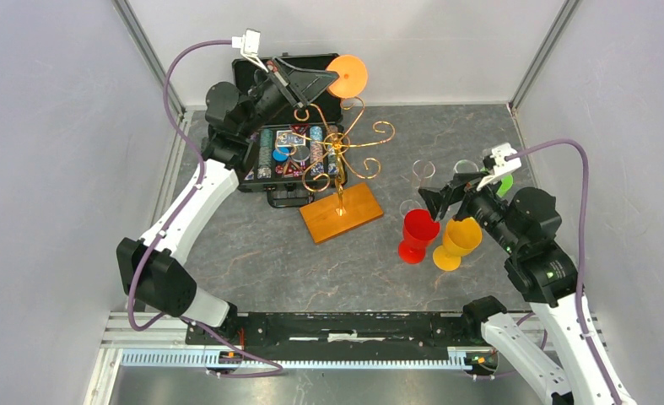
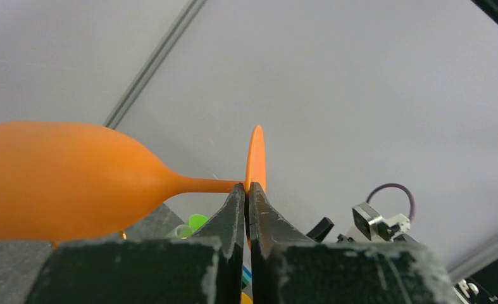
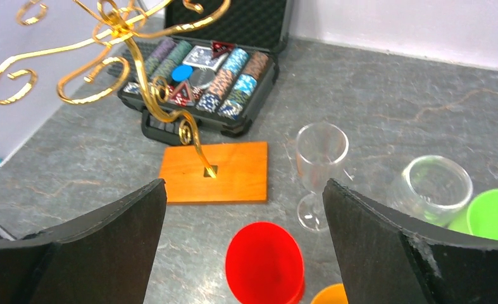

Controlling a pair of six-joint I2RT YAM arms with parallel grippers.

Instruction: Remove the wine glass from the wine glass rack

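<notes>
My left gripper (image 2: 247,190) is shut on the orange wine glass (image 2: 62,180), with its jaws pinching the round foot (image 2: 255,161) where the stem joins it. The glass hangs upside down, stem upright, bowl below the foot. In the top view only the foot (image 1: 346,76) shows, behind and above the golden wine glass rack (image 1: 341,148). Whether the glass touches the rack's arms I cannot tell. The rack's wooden base (image 1: 342,213) sits mid-table. My right gripper (image 3: 244,190) hangs open and empty over a red glass (image 3: 265,263).
A black case of chips (image 1: 290,152) lies open behind the rack. At the right stand the red glass (image 1: 418,232), a yellow-orange glass (image 1: 456,240), two clear glasses (image 3: 321,152) (image 3: 433,187) and a green one (image 3: 494,212).
</notes>
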